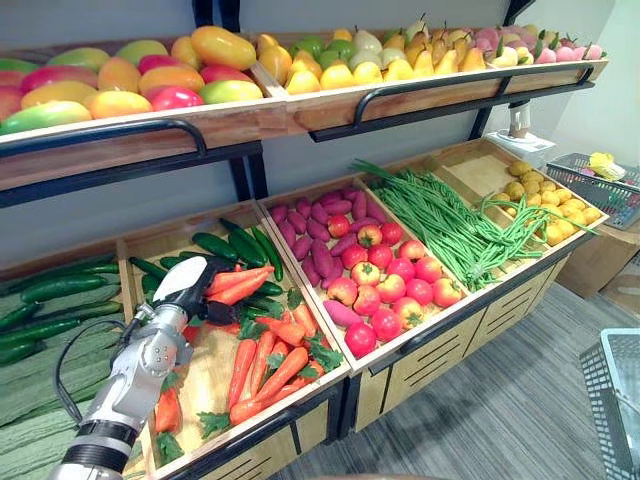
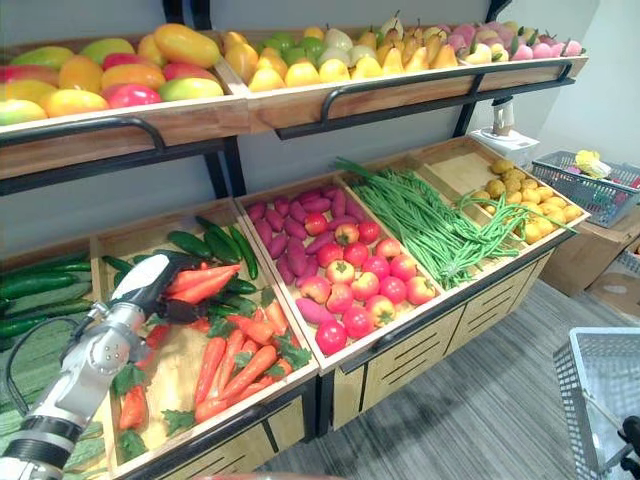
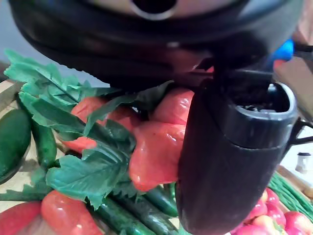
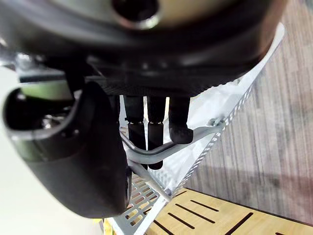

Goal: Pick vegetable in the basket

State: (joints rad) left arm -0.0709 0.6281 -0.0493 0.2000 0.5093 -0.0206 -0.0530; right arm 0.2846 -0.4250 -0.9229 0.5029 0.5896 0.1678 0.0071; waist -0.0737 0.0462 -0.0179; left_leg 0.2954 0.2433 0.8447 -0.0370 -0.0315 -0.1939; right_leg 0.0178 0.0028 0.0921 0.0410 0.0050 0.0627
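Observation:
My left hand (image 1: 188, 282) reaches over the bin of carrots (image 1: 262, 372) with leafy green tops. Its fingers are curled round a small bunch of carrots (image 1: 238, 285) held a little above the pile. The left wrist view has the same orange carrots (image 3: 155, 147) and their leaves (image 3: 83, 147) pressed between the thumb (image 3: 230, 166) and the palm. My right hand (image 4: 83, 161) is curled round the wire handle (image 4: 195, 134) of a grey mesh basket (image 1: 615, 395) that hangs low at the right, over the floor.
Dark cucumbers (image 1: 235, 245) lie behind the carrots and more fill the left bin (image 1: 60, 290). Right of the carrots are purple roots and red apples (image 1: 385, 285), then green beans (image 1: 450, 225) and yellow produce (image 1: 550, 205). An upper shelf (image 1: 250, 110) overhangs the bins.

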